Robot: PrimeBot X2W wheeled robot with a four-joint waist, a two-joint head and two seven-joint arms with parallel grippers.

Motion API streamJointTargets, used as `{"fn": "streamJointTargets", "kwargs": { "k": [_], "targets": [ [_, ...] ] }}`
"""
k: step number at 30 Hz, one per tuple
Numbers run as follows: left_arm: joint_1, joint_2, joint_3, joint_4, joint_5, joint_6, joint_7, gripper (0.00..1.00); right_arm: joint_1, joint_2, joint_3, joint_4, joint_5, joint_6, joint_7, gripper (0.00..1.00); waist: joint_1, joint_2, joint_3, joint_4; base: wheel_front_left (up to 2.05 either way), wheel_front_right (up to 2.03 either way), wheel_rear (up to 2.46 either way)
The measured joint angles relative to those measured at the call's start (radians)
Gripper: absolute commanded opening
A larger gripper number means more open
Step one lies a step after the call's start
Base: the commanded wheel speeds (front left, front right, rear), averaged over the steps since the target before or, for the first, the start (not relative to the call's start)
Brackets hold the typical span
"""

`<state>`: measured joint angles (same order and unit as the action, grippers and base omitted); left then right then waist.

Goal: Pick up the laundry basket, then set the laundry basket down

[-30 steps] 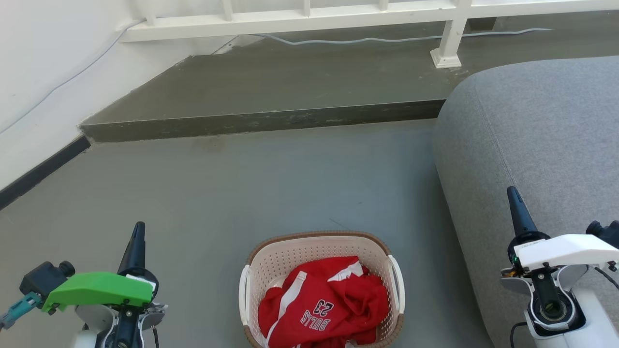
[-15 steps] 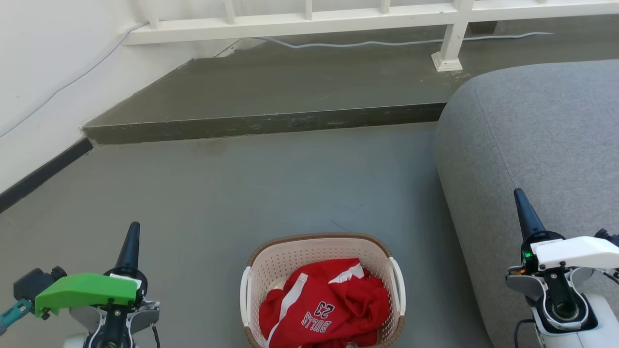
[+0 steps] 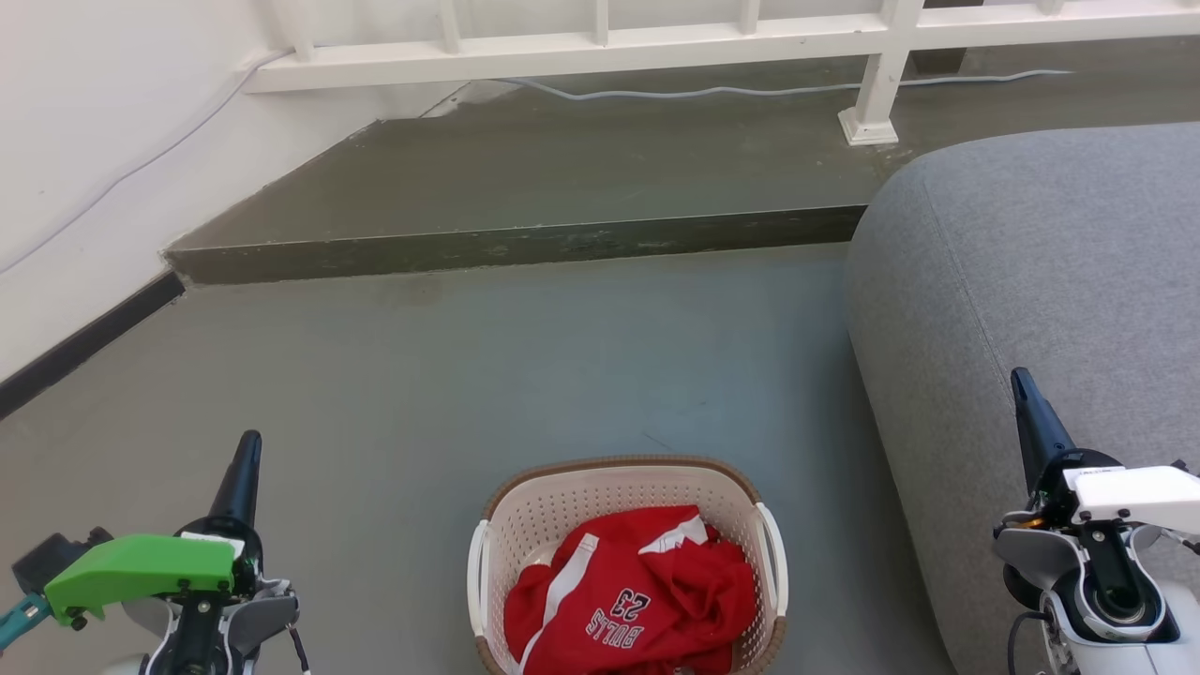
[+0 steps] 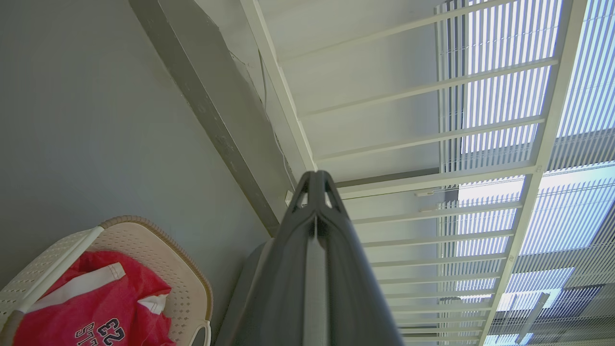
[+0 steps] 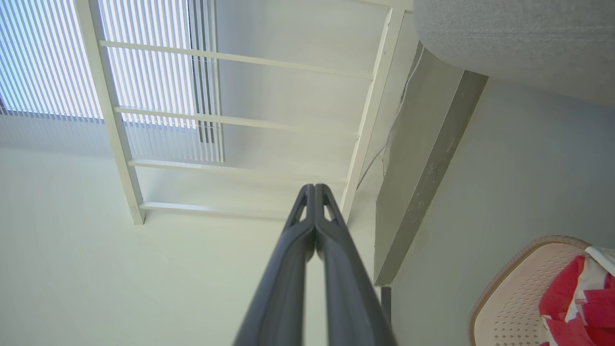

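A smooth grey floor (image 3: 525, 375) spreads across the near part of the room. At its far side a low step (image 3: 516, 246) rises to a darker, scuffed platform (image 3: 581, 169), whose left edge runs diagonally along the wall. A white railing (image 3: 600, 42) runs along the platform's far side. One post (image 3: 867, 103) stands on a square foot at the right, and a pale cable (image 3: 712, 92) trails across the platform just beside the railing. On the left a white wall (image 3: 84, 141) meets the floor with a dark skirting (image 3: 84, 337). On the right a grey upholstered sofa (image 3: 1031, 272) with a rounded edge bulges over the floor. In the wrist views slatted blinds (image 4: 504, 96) show bright beyond the railing.

The laundry basket (image 3: 619, 462) stands on the floor, near and central, between the two arms. It sits just left of the sofa and apart from it. Its brown rim and white side handles are visible, and a crumpled red jersey (image 3: 637, 600) with white trim lies inside.

The left pincer (image 3: 247, 445) hovers at the near left over bare floor, well apart from the basket. Its fingers are pressed together and hold nothing. The right pincer (image 3: 1022, 380) hovers at the near right in front of the sofa, its fingers likewise pressed together and empty.
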<state>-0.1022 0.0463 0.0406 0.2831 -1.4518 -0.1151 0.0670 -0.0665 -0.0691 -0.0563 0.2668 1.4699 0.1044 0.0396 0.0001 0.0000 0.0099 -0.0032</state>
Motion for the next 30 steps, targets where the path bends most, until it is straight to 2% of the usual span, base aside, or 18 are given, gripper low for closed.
{"fn": "streamJointTargets", "kwargs": {
  "k": [14, 30],
  "targets": [
    [0.0, -0.006, 0.038, -0.002, -0.149, -0.008, 0.044, 0.0, -0.001, 0.007, -0.042, 0.009, 0.153, 0.01, 0.041, 0.0, 0.0, 0.0, -0.007, 0.003, 0.0, 0.0, 0.0],
    [0.001, -0.007, 0.043, -0.002, -0.149, -0.008, 0.044, 0.0, -0.001, 0.007, -0.044, 0.009, 0.159, 0.01, 0.041, 0.0, 0.0, 0.0, -0.007, 0.003, 0.0, 0.0, 0.0]
  ]
}}
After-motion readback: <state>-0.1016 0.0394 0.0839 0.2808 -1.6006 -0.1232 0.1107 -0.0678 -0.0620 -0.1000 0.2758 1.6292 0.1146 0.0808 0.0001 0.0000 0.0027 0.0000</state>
